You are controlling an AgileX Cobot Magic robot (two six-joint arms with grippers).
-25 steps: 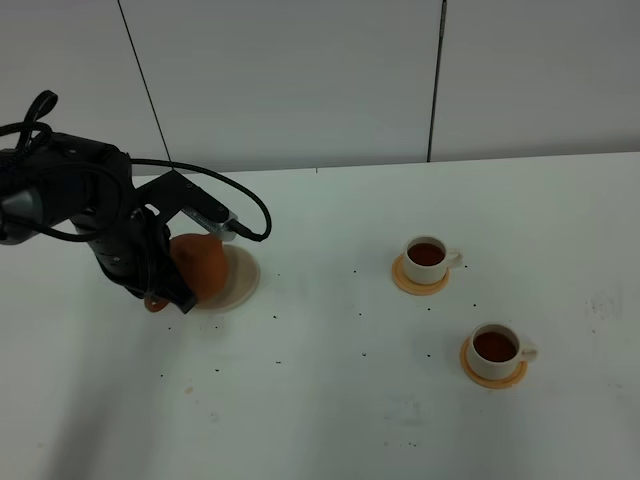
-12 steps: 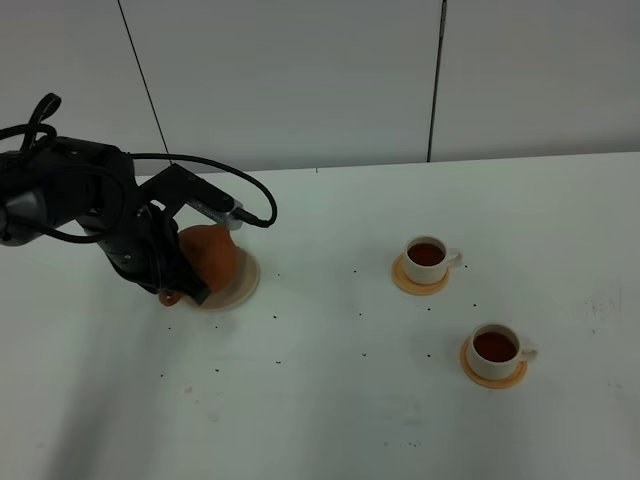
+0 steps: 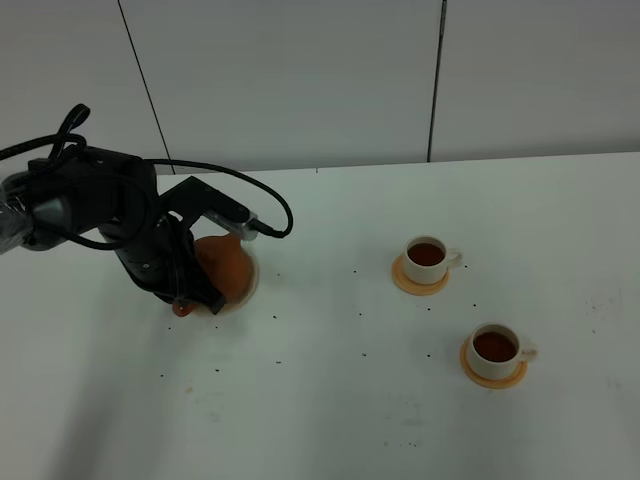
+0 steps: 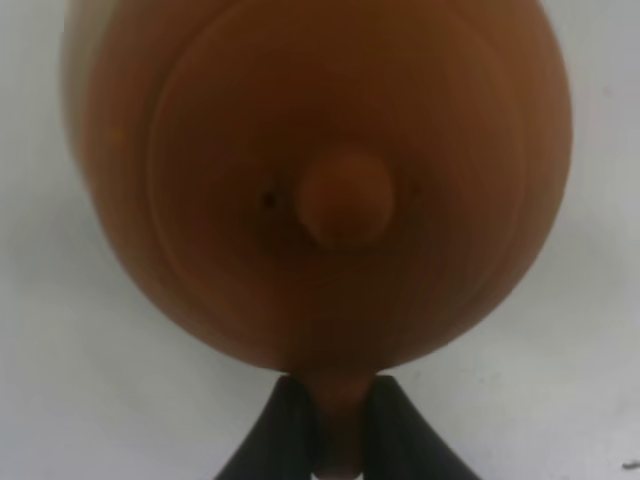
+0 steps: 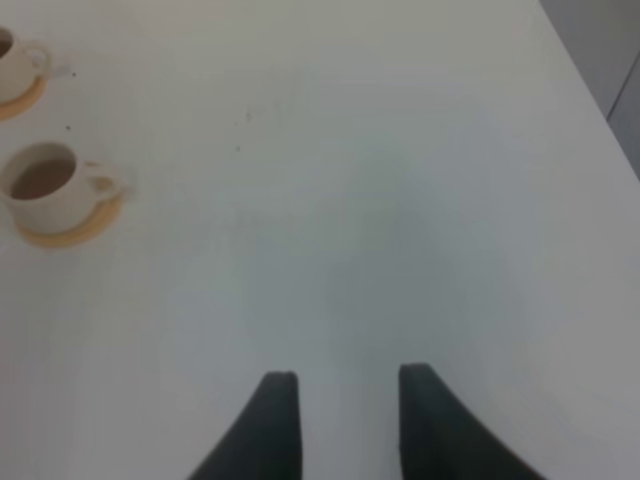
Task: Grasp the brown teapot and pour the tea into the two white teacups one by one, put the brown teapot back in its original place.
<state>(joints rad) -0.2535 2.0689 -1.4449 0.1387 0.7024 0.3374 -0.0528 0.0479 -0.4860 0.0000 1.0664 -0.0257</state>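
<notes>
The brown teapot [image 3: 224,264] stands upright over the pale saucer [image 3: 251,284] at the left of the table; contact with the saucer cannot be made out. My left gripper [image 3: 185,300] is shut on the teapot's handle. In the left wrist view the teapot [image 4: 320,180] and its lid knob fill the frame, and the left gripper [image 4: 340,405] pinches the handle between two dark fingers [image 4: 285,430]. The two white teacups [image 3: 428,256] [image 3: 495,347] hold dark tea on orange coasters. My right gripper [image 5: 345,395] hangs open over bare table, with the teacups [image 5: 45,185] [image 5: 15,62] off to one side.
Small dark specks dot the white table [image 3: 330,400] between the saucer and the cups. A grey panelled wall [image 3: 300,80] runs behind the far edge. A black cable [image 3: 255,195] loops off the left arm above the teapot.
The left arm has carried the teapot to the right, from the saucer's left edge to over its middle, and the teapot now stands more upright. Cups and right gripper have not moved.
</notes>
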